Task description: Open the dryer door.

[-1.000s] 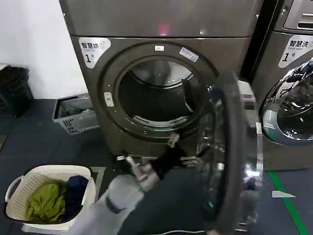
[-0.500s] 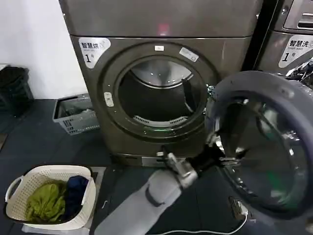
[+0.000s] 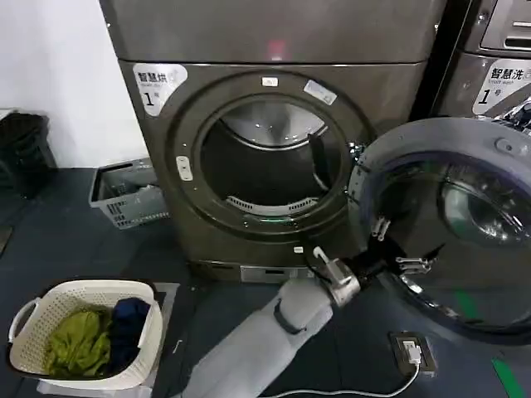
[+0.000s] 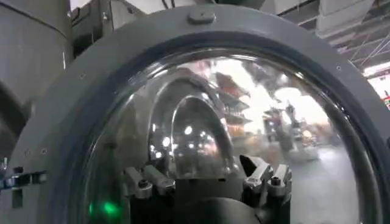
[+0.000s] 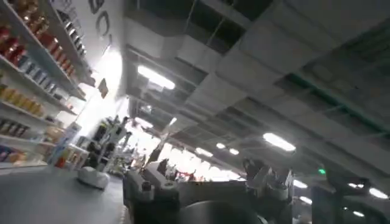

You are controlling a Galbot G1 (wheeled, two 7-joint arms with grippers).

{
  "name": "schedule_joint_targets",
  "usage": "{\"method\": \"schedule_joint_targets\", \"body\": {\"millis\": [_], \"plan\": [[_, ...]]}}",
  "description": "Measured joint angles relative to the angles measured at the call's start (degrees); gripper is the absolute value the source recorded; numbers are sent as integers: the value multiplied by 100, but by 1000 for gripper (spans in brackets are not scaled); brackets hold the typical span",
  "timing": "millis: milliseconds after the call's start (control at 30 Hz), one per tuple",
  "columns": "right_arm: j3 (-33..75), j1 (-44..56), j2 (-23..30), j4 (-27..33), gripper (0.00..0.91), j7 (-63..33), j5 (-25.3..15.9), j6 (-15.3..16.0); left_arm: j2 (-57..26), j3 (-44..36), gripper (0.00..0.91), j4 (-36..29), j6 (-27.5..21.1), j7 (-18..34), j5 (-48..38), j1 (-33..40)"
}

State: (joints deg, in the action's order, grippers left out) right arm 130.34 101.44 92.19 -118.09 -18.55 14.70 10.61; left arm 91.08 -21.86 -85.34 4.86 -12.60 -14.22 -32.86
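One gripper (image 3: 397, 249) against open dryer door (image 3: 465, 157)

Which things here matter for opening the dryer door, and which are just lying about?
Job:
- dryer door, swung wide open
- dryer drum opening
- left end effector, at the door's inner side

Lying about:
- laundry basket with clothes
- grey crate
- neighbouring machine
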Motion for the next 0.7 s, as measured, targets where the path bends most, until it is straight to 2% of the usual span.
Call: {"method": "schedule_joint_targets", "body": {"millis": [267, 533, 700], "plan": [[24, 17, 0, 19, 907, 30, 12, -94, 113, 28, 907, 49, -83, 36, -58, 48], [37, 30, 0, -5, 907, 51, 15, -126, 112, 27, 907, 513, -70, 88, -121, 250], [-5, 13, 0, 45, 907, 90, 11, -128, 111, 53, 907, 411, -451, 85, -154, 161]]}}
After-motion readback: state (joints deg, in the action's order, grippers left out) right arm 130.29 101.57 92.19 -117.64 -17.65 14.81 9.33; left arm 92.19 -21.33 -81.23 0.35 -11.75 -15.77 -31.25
